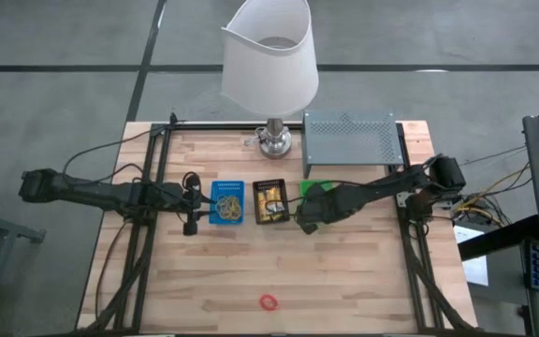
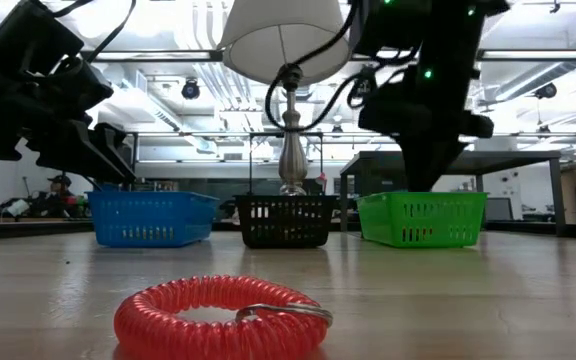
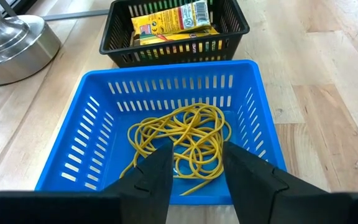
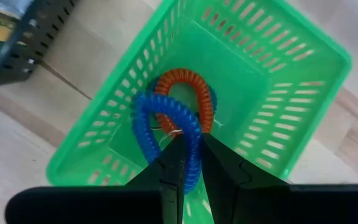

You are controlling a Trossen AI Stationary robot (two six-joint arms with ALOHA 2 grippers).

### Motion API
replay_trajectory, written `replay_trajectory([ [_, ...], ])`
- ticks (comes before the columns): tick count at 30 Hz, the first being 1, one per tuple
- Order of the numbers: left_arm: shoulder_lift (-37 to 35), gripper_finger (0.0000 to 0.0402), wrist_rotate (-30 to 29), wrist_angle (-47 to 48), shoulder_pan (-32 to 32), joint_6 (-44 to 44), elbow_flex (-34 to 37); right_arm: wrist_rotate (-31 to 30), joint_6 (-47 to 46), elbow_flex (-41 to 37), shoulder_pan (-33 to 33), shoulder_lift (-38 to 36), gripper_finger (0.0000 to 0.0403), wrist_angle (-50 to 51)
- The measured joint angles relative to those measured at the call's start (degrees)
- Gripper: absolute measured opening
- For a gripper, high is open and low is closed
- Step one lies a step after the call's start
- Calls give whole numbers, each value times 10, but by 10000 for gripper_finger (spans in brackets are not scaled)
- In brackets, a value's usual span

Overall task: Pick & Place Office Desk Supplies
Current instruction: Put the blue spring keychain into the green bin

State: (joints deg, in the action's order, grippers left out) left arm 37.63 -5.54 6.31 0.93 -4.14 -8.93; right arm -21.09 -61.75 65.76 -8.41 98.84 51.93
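Note:
My right gripper (image 4: 191, 163) is over the green tray (image 4: 278, 81), shut on a blue coil ring (image 4: 160, 115). An orange-red coil ring (image 4: 194, 87) lies on the tray's floor. My left gripper (image 3: 195, 163) is open at the left edge of the blue tray (image 3: 92, 124), above the tangled yellow rubber bands (image 3: 185, 134) in it. The black tray (image 3: 229, 28) holds yellow packets with red marks (image 3: 173, 22). Another red coil ring (image 2: 218, 315) with a metal loop lies flat on the table near its near edge (image 1: 269, 302). My right gripper pinches the blue coil ring's near arc (image 4: 192, 146) between its two fingers, coming from above and pointing down into the green tray. The ring's far arc (image 4: 143, 109) reaches toward the tray's wall and crosses over the orange-red ring; whether it rests on it I cannot tell.
A table lamp with a white shade (image 1: 269, 56) and metal foot (image 1: 273, 142) stands behind the trays. The grey perforated shelf (image 1: 349, 140) sits at the far right. The three trays (image 2: 288, 220) stand in a row at mid-table. Bare wood (image 1: 363, 281) lies toward the near edge.

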Motion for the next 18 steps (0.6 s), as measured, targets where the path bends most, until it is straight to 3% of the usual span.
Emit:
replay_trajectory([
  [9, 0, 143, 0, 0, 0, 0, 0, 17, -9, -3, 12, 16, 45, -14],
  [18, 0, 143, 0, 0, 0, 0, 0, 18, -11, -12, 19, 14, 125, -27],
])
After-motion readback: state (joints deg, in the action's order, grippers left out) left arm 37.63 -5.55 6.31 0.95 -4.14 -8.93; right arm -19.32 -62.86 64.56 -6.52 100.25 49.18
